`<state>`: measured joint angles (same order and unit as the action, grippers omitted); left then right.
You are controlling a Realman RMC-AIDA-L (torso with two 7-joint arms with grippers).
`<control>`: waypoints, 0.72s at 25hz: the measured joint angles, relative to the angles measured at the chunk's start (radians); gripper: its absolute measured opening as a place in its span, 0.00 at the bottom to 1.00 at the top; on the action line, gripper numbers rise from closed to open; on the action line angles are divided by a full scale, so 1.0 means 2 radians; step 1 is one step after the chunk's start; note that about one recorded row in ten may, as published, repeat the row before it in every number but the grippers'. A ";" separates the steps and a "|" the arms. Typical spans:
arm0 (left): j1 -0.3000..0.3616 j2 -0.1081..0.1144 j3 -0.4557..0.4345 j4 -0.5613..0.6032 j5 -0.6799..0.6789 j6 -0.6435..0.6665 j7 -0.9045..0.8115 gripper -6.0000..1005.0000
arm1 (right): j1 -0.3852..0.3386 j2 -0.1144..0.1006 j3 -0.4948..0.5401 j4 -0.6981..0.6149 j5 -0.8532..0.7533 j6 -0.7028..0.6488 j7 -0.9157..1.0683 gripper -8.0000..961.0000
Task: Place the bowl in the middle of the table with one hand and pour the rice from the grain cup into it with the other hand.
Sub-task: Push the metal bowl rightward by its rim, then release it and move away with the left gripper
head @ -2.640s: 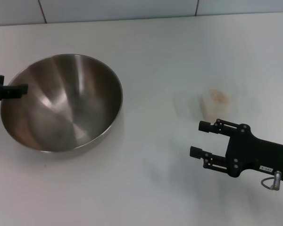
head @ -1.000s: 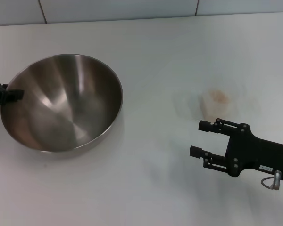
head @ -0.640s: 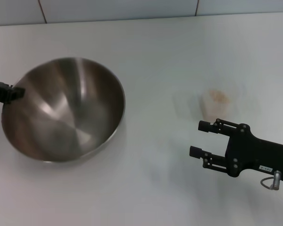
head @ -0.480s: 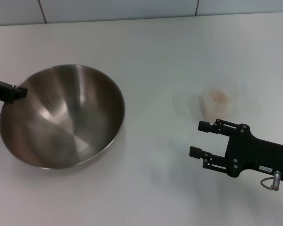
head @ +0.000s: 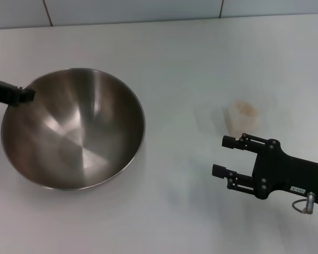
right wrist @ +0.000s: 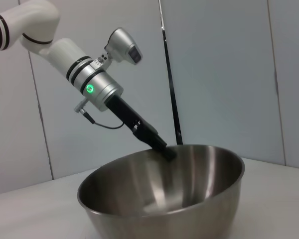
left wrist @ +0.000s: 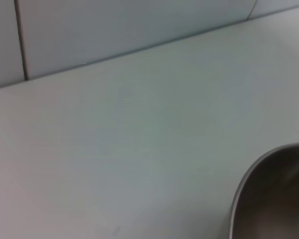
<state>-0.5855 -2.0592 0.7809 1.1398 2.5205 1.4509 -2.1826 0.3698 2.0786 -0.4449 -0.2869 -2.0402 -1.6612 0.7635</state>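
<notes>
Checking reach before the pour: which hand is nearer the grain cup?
Right. The right hand sits open just in front of the grain cup, not touching; the left hand is across the table at the bowl rim.

My left gripper (head: 22,96) sits at about nine o'clock in the head view, its black fingers pinched together, the arm reaching in from the left edge. From the right wrist camera I see that arm slanting steeply down, wrist ring lit green. My right gripper (head: 227,156) hovers at four o'clock, fingers spread, pointing left.
</notes>
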 joint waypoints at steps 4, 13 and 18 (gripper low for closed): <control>-0.021 0.000 -0.027 0.000 -0.002 0.024 0.000 0.05 | 0.000 0.000 0.000 0.000 0.000 0.000 0.000 0.69; -0.072 -0.002 -0.032 -0.014 -0.016 0.041 0.000 0.05 | -0.003 0.000 0.000 0.000 0.000 0.000 0.000 0.69; -0.101 -0.003 -0.027 -0.050 -0.018 0.031 0.004 0.05 | -0.004 0.000 -0.001 0.000 0.000 -0.001 -0.001 0.69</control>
<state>-0.7879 -2.0657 0.7272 1.0389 2.4848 1.5125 -2.1746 0.3612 2.0786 -0.4465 -0.2868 -2.0401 -1.6638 0.7624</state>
